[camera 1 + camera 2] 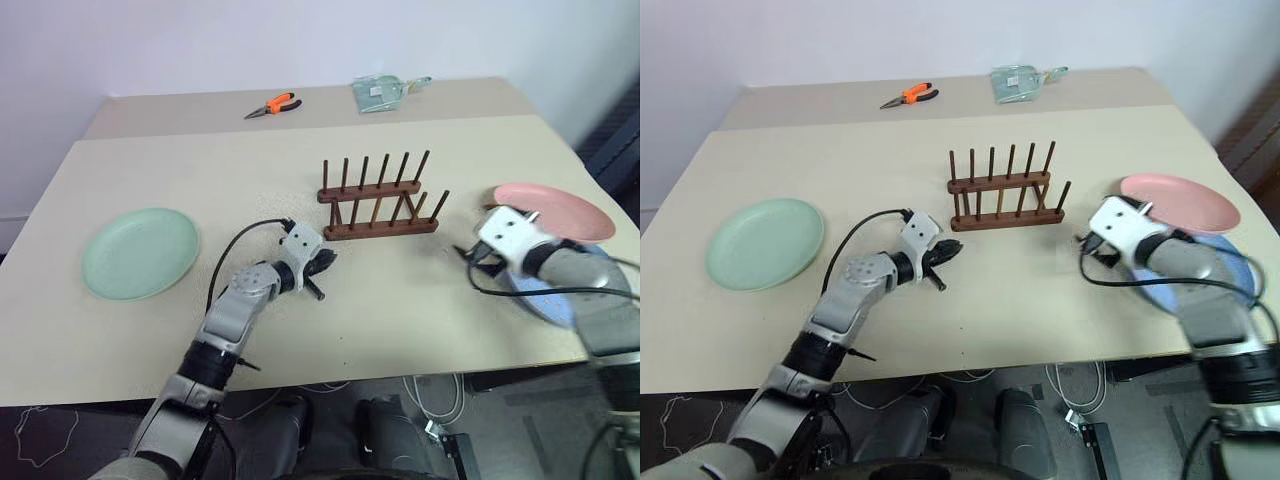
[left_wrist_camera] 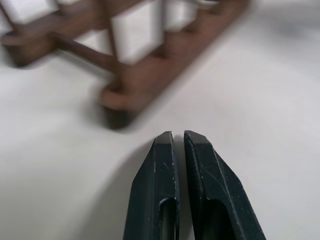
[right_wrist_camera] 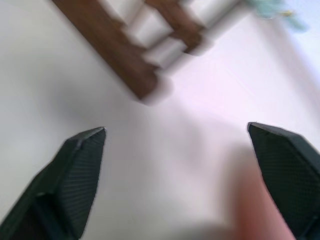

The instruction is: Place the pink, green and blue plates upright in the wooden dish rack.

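While the left gripper (image 2: 179, 142) is pressed together, the spread right gripper (image 3: 177, 135) is poised just beside the pink plate (image 1: 556, 209) at the desk's right edge.

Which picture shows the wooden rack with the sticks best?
The right eye view: the whole wooden dish rack stands there, both rows of pegs clear and nothing in front. The left eye view shows it whole too. The left wrist view catches one blurry end beyond the shut left claw; the right wrist view catches a blurry corner.
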